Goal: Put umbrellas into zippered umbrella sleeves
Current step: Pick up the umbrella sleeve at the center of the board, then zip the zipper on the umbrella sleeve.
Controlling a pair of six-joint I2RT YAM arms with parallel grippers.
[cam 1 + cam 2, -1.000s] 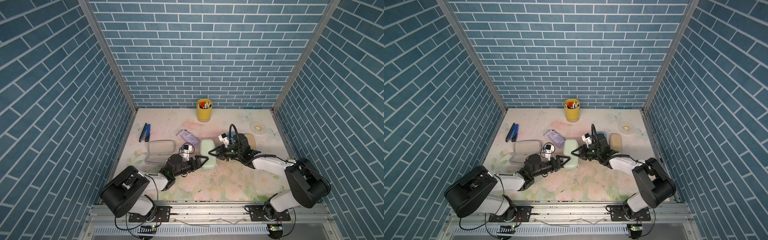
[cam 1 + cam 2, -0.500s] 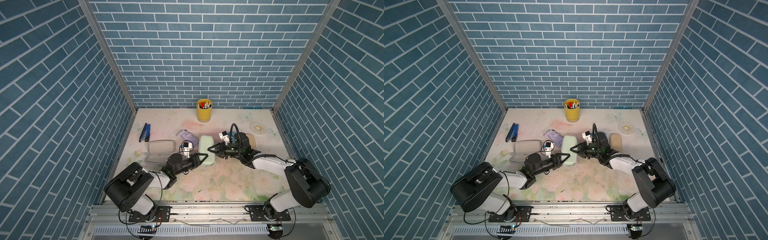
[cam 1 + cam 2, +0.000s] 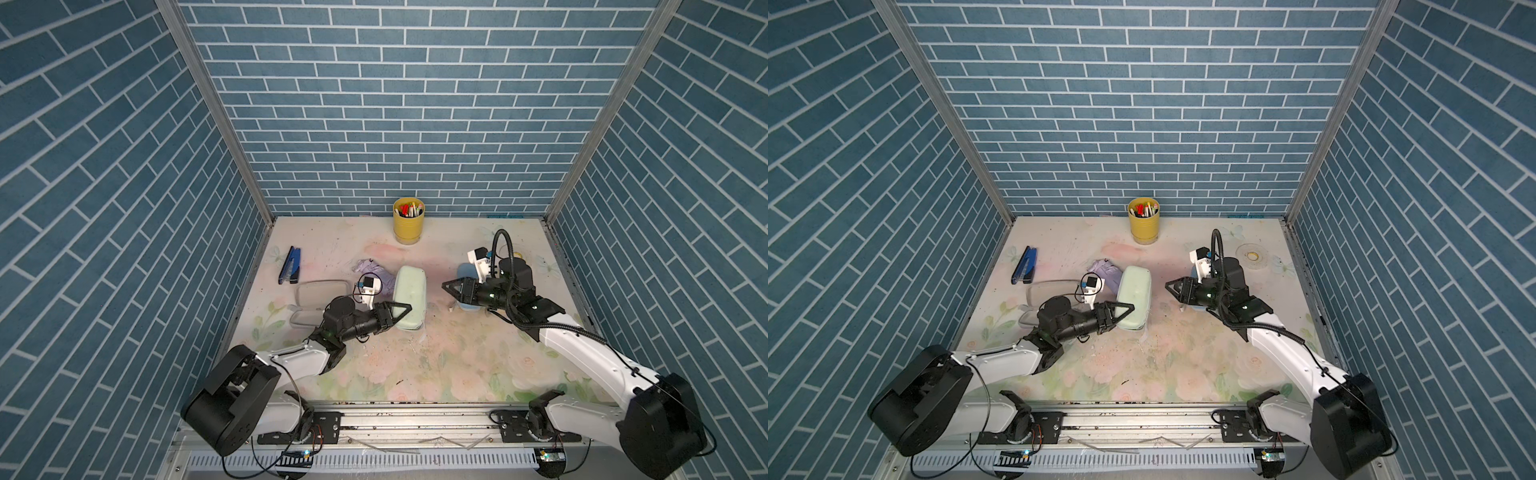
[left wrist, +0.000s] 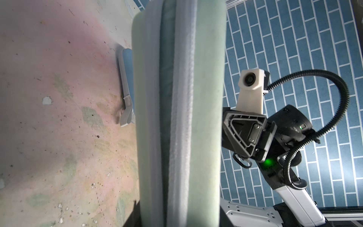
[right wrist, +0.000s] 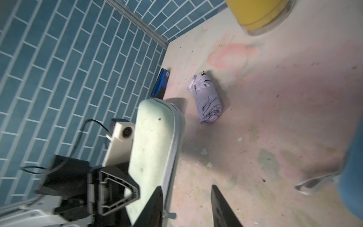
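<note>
A mint green sleeve (image 3: pixel 409 297) (image 3: pixel 1133 295) is held up in the air above mid-table, halves together, grey zip band (image 4: pixel 180 98) facing my left gripper. My left gripper (image 3: pixel 399 309) (image 3: pixel 1125 309) is shut on its near end. In the left wrist view the sleeve fills the space between the jaws. My right gripper (image 3: pixel 451 286) (image 5: pixel 186 206) hangs to its right, open and empty, a short gap from the sleeve (image 5: pixel 151 147). A lilac umbrella (image 3: pixel 376 270) (image 5: pixel 206 100) lies behind the sleeve. A light blue sleeve (image 3: pixel 465 274) (image 4: pixel 127 59) lies under my right arm. An open sleeve (image 3: pixel 322 289), grey-white inside, lies at the left.
A yellow pen cup (image 3: pixel 408 226) stands at the back wall. A dark blue stapler (image 3: pixel 290 266) lies by the left wall. A clear tape roll (image 3: pixel 1250 253) lies at the back right. Brick walls close in three sides.
My left gripper closed on the mint green sleeve and raised it higher. My right gripper opened and drew back to the right, away from the sleeve.
</note>
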